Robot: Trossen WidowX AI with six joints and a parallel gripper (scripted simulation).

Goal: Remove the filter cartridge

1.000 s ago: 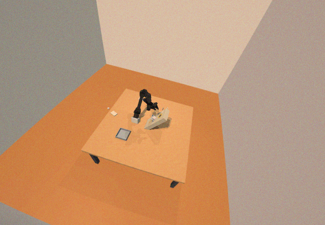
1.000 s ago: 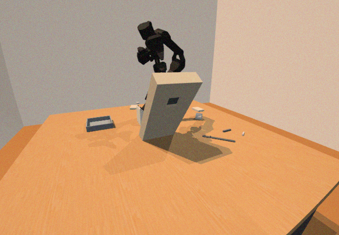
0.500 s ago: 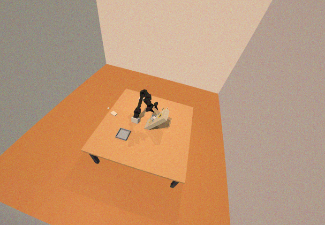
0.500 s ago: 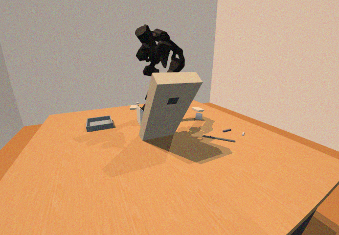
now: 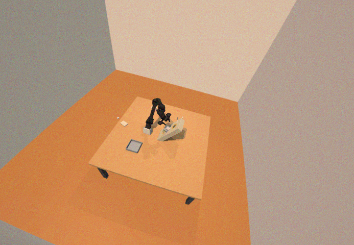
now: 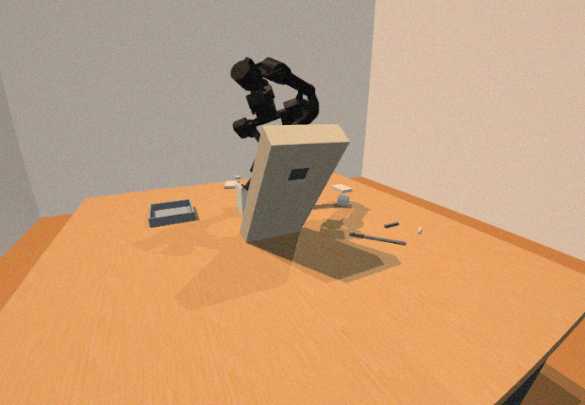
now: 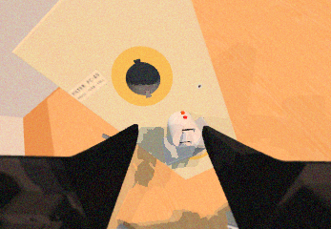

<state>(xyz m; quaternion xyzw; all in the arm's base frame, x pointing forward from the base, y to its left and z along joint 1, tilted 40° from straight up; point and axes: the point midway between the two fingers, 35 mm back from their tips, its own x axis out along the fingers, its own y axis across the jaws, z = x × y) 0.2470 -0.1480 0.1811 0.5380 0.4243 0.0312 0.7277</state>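
Observation:
The service panel [image 5: 174,133] [image 6: 283,205] [image 7: 92,48] leans back on the table. Its round port [image 7: 143,76], ringed in yellow, is an empty dark hole. The pale filter cartridge [image 5: 167,128] [image 7: 176,128], with two narrow slots and red marks, is out of the port, low by the panel face at a grey part; what bears it is unclear. My gripper [image 7: 170,129] is open above the panel face; in the wrist view the cartridge shows beyond the fingertips, nearer the right one, with nothing gripped. The tray [image 5: 132,151] [image 6: 173,221] stands apart on the table and looks empty.
To the right of the panel in the exterior view lie a dark rod [image 6: 381,239], a short dark cylinder [image 6: 391,224], a white bit [image 6: 419,229] and a grey rounded piece [image 6: 343,200]. A flat pale block [image 5: 123,123] lies near the table's edge. The arm's base [image 5: 147,130] stands between tray and panel.

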